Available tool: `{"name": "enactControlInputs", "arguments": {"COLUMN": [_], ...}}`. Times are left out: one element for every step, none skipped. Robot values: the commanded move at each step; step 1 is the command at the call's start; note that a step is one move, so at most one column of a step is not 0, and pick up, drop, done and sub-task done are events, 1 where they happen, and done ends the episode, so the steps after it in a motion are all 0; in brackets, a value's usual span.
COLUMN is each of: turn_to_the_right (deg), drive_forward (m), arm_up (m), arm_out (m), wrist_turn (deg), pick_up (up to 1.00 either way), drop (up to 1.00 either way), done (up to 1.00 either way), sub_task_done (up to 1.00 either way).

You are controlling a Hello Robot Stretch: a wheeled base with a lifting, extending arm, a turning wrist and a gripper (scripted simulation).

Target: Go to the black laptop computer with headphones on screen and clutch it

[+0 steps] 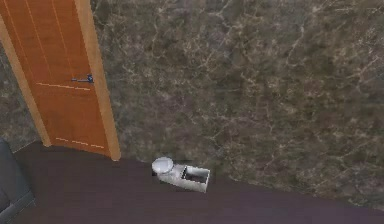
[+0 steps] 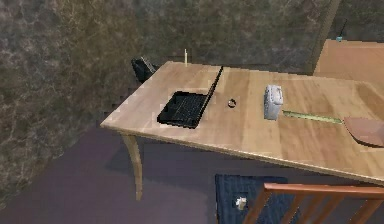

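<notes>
Fingers: whether spread, pressed together or gripping anything cannot be told from these views.

Forward view, left to right. Dark grey furniture edge (image 1: 10, 185) at the lower left corner. Orange panelled wooden door (image 1: 62, 70), shut, with a dark lever handle (image 1: 84, 77) on its right side. Dark marbled stone-look wall (image 1: 250, 80) runs on to the right edge. Small white-and-grey boxy object (image 1: 181, 174) lies on the dark purple-brown floor (image 1: 90, 195), near the foot of the wall and right of the door; its kind cannot be told.

Arm side view, left to right. Light wooden rectangular bench (image 2: 290, 140) crosses the view, one turned leg showing at its near left corner. Small dark object (image 2: 142, 68) sits at the far left corner, a thin pale upright stick (image 2: 187, 53) just right of it. Black laptop computer (image 2: 190, 100) stands open on the left part of the bench, base flat, lid raised and seen nearly edge-on; the screen's content cannot be told. Right of it, apart: a small dark ring-shaped item (image 2: 232, 102), then a white-grey boxy object (image 2: 273, 101), a thin yellowish strip (image 2: 315, 117), and a flat reddish-brown paddle-shaped piece (image 2: 366, 129) at the right edge. Below the bench lies a dark blue patterned block (image 2: 238, 195), beside an orange wooden chair back (image 2: 320, 198).
</notes>
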Motion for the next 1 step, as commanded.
{"name": "enactControlInputs", "arguments": {"turn_to_the_right": [0.0], "drive_forward": [0.00], "arm_up": [0.50], "arm_out": [0.00], "wrist_turn": [0.0], "pick_up": [0.00], "drop": [0.00], "done": [0.00], "sub_task_done": [0.00]}}
